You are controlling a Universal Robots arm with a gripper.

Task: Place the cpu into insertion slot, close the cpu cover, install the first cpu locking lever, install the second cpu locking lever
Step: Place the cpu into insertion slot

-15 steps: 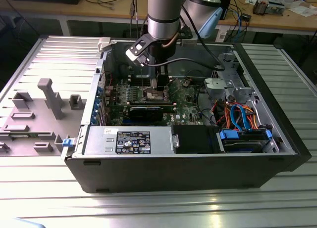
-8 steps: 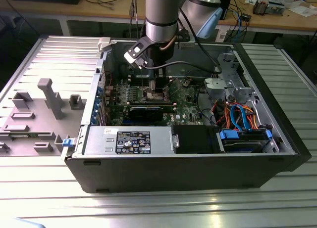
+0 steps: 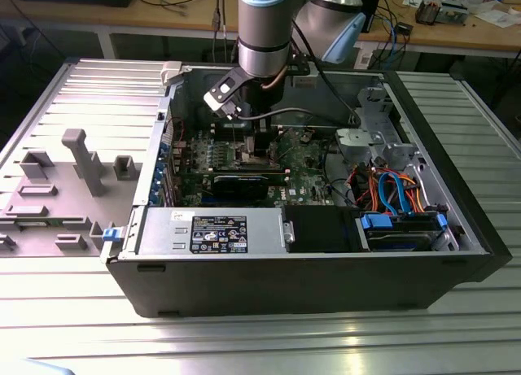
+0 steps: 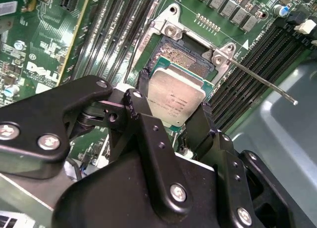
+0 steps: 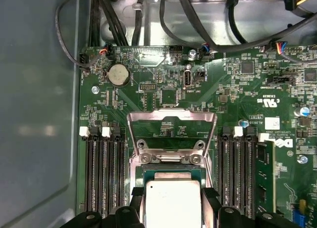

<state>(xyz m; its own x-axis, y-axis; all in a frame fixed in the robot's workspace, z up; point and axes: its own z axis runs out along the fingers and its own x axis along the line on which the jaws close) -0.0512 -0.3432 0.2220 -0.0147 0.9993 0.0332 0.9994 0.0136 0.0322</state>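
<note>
The cpu [image 4: 173, 97] is a silvery square plate, and my gripper [image 4: 173, 108] is shut on it with one black finger on each of two opposite edges. It hangs just above the insertion slot [image 4: 184, 56], whose brownish contact field still shows past the cpu's far edge. In the first wrist view the cpu [image 5: 173, 203] sits between the fingertips [image 5: 136, 198], and the cpu cover [image 5: 172, 120] stands swung open beyond the slot. A thin locking lever [image 4: 262, 80] sticks out free beside the socket. In the exterior view my gripper [image 3: 256, 143] reaches down into the open computer case [image 3: 326, 285].
Long black memory slots [image 5: 101, 173] flank the socket on both sides, with one memory module [image 5: 265, 173] fitted. Cables [image 5: 198, 20] and a coin battery [image 5: 119, 74] lie beyond the cover. The exterior view shows a power supply [image 3: 212, 228], a drive cage [image 3: 383, 143] and a grey fixture [image 3: 81, 159].
</note>
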